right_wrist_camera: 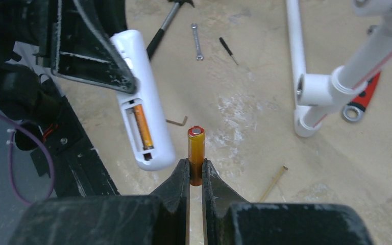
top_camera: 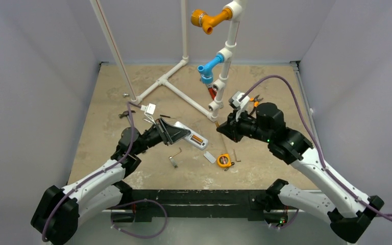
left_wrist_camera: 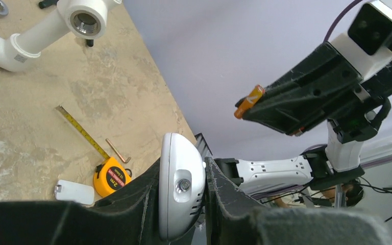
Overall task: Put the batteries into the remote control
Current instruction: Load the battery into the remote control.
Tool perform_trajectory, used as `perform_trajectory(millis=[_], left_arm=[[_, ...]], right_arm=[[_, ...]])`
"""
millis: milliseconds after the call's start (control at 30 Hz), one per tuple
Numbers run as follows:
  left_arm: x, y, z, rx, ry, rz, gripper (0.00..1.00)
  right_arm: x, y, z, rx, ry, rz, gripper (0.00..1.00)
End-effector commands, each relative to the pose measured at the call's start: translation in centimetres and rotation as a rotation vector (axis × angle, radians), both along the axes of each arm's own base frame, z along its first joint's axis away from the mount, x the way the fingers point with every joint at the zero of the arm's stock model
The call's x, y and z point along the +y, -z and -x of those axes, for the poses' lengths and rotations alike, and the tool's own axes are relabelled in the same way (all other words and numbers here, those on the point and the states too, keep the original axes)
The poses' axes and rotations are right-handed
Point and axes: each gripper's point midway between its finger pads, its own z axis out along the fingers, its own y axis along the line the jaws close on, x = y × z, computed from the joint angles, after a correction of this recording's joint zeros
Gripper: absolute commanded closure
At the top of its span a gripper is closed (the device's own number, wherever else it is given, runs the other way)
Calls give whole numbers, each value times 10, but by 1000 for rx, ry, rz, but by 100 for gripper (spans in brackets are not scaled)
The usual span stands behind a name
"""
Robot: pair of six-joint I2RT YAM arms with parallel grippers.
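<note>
- The slim white rectangular plastic remote control (right_wrist_camera: 144,120) is clamped across its thickness by the left gripper (left_wrist_camera: 182,172). Its jaws are shut on the end away from the battery bay, and it seems to be lifted off the sandy surface (top_camera: 132,92).
- The bay faces up with its cover off. One orange-copper battery in the bay (right_wrist_camera: 143,127) fills the slot nearer the right jaws; the slot beyond it looks empty.
- The right gripper (right_wrist_camera: 195,172) has its jaws pinched narrow on a second slim orange-copper cylinder, the held battery (right_wrist_camera: 196,145). It is gripped by its lower end, with the capped tip sticking straight out ahead.
- What matters next, seen from the right wrist: the bay lies just beside and to the left of the right jaws, near but apart. The held battery's long axis runs almost parallel to the bay's, only slightly off.
- The right arm carries the cell and is the nearer one to act — my guess is a short sideways shift past the seated cell, then a tilt to lay it flat.
- Which terminal should lead I cannot tell.
</note>
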Motion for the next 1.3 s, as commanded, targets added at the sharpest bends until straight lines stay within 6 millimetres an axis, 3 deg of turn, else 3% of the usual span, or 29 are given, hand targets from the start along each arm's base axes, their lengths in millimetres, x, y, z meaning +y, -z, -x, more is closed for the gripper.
perform_trajectory(millis=[0,167,300,767,1267], left_arm=[[2,-20,-5,-35,-18,102,100],[-2,-10,-4,-4,10,118,100],[-2,5,-5,33,9,112,100],[6,39,-11,129,-68,85,100],[8,48,-14,149,-96,69,100]], right_arm=[[32,5,6,-27,-103,127,100],[68,16,17,-29,-197,210,100],[82,24,19,20,-233,249,100],[82,61,24,170,-252,450,100],[88,76,29,249,-280,491,100]])
